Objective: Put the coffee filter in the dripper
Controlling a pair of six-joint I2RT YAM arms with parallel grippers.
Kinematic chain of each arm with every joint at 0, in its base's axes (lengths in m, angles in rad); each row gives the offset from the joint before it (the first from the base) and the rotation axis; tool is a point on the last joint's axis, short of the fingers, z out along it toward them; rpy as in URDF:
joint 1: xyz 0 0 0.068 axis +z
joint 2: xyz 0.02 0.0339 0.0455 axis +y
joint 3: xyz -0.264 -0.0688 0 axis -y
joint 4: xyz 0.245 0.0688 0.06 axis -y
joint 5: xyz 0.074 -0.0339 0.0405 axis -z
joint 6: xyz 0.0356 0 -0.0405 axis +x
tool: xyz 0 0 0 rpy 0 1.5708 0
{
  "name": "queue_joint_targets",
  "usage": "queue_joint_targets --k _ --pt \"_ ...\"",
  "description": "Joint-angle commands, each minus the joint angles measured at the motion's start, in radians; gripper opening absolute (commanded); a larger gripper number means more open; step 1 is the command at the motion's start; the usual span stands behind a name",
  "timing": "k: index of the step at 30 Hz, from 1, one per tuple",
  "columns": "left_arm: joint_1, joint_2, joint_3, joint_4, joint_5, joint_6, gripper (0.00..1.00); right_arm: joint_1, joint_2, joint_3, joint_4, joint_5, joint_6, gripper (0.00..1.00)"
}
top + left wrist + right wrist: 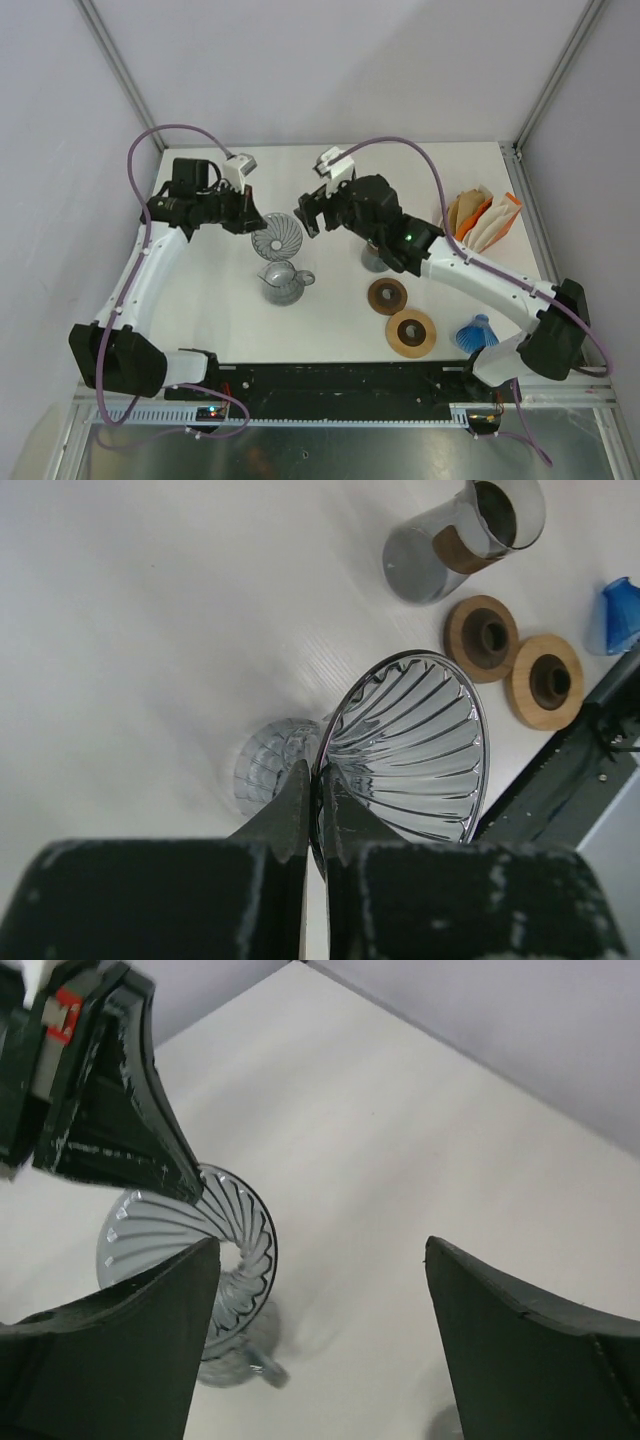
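Note:
The clear ribbed glass dripper [277, 236] is held up over the table's middle left. My left gripper [246, 214] is shut on its left rim; in the left wrist view the fingertips [320, 785] pinch the rim of the dripper [420, 745]. My right gripper [310, 212] is open and empty, just right of the dripper. In the right wrist view it [320, 1250] is wide open, with the dripper [235, 1250] by its left finger. The paper coffee filters [482, 220] stand in an orange holder at the back right, far from both grippers.
A glass carafe [374, 260] with a brown band stands partly under my right arm. Two wooden rings [387, 295] [411, 332] and a blue dripper [475, 332] lie at the front right. The carafe [450, 540] and rings [482, 637] also show in the left wrist view.

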Motion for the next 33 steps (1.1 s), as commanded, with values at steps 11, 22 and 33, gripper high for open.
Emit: queue_joint_targets --k 11,22,33 --pt "0.053 -0.061 -0.052 0.017 0.168 -0.062 0.0 -0.017 0.143 0.111 -0.167 -0.093 0.424 0.66" --pt "0.17 -0.062 -0.061 0.016 0.18 -0.038 0.0 -0.025 0.027 0.125 -0.323 -0.025 0.368 0.68" --pt "0.38 0.012 -0.08 0.018 0.211 0.035 0.0 -0.117 -0.196 -0.053 -0.514 0.112 0.397 0.72"
